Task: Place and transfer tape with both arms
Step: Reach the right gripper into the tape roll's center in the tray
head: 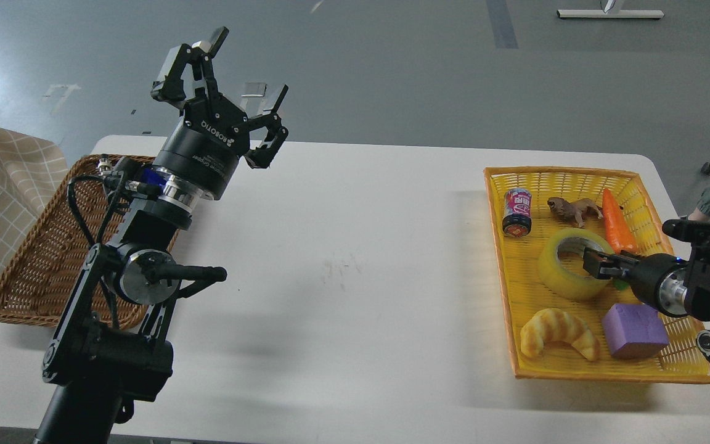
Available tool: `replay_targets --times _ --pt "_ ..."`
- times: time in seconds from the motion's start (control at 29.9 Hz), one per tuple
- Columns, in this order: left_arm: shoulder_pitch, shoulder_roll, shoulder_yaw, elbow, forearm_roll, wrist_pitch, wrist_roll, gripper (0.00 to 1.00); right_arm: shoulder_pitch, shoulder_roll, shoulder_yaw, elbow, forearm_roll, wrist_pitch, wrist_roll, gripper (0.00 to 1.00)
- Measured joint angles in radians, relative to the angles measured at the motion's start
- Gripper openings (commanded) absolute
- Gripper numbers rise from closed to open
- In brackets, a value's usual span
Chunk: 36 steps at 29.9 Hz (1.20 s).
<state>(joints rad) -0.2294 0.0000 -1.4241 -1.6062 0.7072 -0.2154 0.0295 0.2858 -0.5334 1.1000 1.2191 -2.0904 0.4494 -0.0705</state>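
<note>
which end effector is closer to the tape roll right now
Right. The right end effector is at the tape roll in the yellow basket, reaching into its core. The left end effector is raised far across the table, open.

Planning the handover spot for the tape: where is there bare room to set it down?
The white table is bare between the wicker basket and the yellow basket. The yellow basket is crowded: tape, can, carrot, croissant, purple block.
</note>
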Motion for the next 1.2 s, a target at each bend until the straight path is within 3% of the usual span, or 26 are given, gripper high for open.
replay_targets --times 0.27,0.67,1.2 --pt "0.001 0.0 -0.001 0.0 0.0 0.001 0.0 0.98 -0.01 0.007 0.0 -0.006 0.0 0.0 0.003 0.47" --pt "0.01 0.0 -0.005 0.001 -0.001 0.001 0.0 0.98 -0.01 0.029 0.013 -0.025 0.002 -0.011 0.007 0.39" --pt "0.01 0.0 -0.011 0.001 -0.002 0.001 -0.001 0.98 -0.008 0.029 0.019 -0.026 0.004 -0.014 0.06 0.34"
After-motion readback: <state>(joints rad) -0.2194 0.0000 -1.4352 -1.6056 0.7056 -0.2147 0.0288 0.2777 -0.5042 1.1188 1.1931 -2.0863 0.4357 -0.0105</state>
